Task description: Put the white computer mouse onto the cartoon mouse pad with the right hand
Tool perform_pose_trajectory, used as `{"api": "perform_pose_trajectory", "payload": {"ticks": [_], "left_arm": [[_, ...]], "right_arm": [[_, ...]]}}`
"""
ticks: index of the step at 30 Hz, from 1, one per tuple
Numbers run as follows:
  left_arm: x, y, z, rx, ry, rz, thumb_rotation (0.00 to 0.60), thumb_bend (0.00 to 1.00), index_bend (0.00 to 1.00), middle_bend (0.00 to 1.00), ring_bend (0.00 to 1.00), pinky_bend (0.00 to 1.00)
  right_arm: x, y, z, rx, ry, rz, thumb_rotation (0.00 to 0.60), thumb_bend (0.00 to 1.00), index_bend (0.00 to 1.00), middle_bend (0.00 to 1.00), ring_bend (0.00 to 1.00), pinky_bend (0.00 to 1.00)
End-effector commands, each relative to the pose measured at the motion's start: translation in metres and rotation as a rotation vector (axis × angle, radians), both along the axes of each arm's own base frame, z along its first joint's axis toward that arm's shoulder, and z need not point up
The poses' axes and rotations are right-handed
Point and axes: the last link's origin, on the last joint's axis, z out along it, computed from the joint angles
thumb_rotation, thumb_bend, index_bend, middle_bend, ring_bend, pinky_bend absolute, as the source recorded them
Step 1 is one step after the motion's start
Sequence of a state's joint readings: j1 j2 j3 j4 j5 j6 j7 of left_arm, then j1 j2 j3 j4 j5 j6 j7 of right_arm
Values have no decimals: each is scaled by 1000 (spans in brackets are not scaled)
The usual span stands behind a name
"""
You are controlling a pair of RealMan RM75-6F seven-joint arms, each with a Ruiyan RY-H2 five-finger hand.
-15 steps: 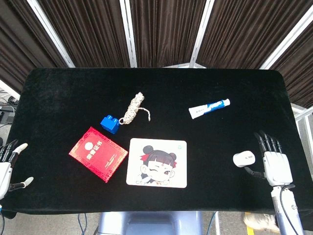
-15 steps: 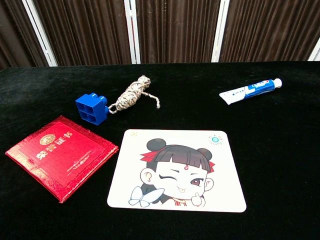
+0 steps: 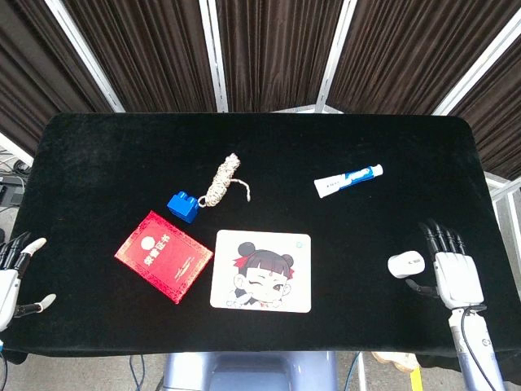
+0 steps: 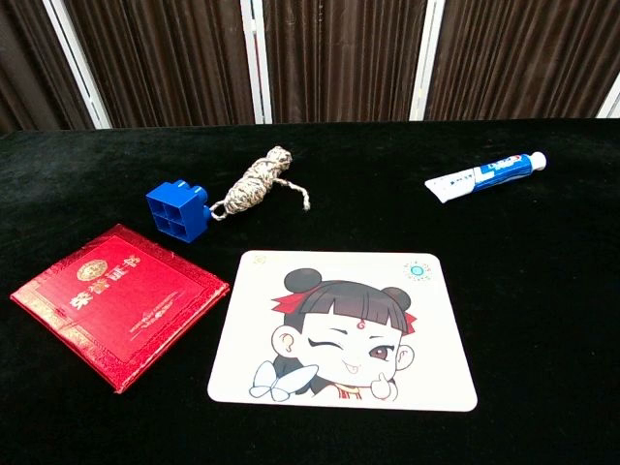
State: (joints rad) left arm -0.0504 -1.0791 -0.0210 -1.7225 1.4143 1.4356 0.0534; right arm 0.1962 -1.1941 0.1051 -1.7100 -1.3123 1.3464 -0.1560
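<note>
The white computer mouse [image 3: 406,264] lies on the black table [image 3: 260,163] near its right edge, seen only in the head view. My right hand [image 3: 446,265] is just to the right of it, fingers extended and apart, thumb reaching toward the mouse without holding it. The cartoon mouse pad [image 3: 261,270] [image 4: 344,329], white with a winking girl, lies flat at the front centre, well left of the mouse. My left hand [image 3: 15,273] is held open above the table's front left corner. Neither hand shows in the chest view.
A red booklet [image 3: 163,255] [image 4: 114,300] lies just left of the pad. Behind it are a blue brick [image 3: 184,206] [image 4: 178,210] and a coil of rope [image 3: 222,181] [image 4: 256,181]. A toothpaste tube [image 3: 348,180] [image 4: 484,176] lies at the back right.
My right hand has barely moved and is still beside the mouse. The mouse and the other objects have not moved.
</note>
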Motion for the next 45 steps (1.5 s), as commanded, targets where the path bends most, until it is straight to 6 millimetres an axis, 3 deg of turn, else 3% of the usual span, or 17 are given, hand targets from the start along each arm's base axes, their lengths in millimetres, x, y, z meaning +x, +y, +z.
{"api": "perform_pose_trajectory", "payload": {"ticks": [1, 13, 21, 29, 37, 45], "left_arm": [[0, 0, 0, 0, 0, 1, 600, 119, 129, 0, 0, 0], [1, 2, -2, 7, 11, 10, 600, 118, 129, 0, 0, 0], [2, 4, -3, 9, 19, 19, 600, 117, 130, 0, 0, 0], [3, 5, -4, 12, 29, 27, 600, 120, 132, 0, 0, 0], [5, 7, -5, 9, 42, 39, 600, 118, 132, 0, 0, 0], [6, 8, -5, 12, 46, 47, 600, 119, 133, 0, 0, 0]], "right_arm": [[-2, -5, -1, 16, -3, -9, 600, 76, 0, 0, 0, 0], [-13, -28, -9, 157, -49, -37, 600, 63, 0, 0, 0, 0], [-32, -53, -1, 202, -84, -2, 600, 63, 7, 0, 0, 0], [-49, -54, -14, 287, -73, 22, 600, 61, 37, 0, 0, 0], [-62, -57, -15, 264, -133, 33, 600, 62, 76, 0, 0, 0], [-68, -55, -32, 321, -136, -5, 600, 62, 125, 0, 0, 0]]}}
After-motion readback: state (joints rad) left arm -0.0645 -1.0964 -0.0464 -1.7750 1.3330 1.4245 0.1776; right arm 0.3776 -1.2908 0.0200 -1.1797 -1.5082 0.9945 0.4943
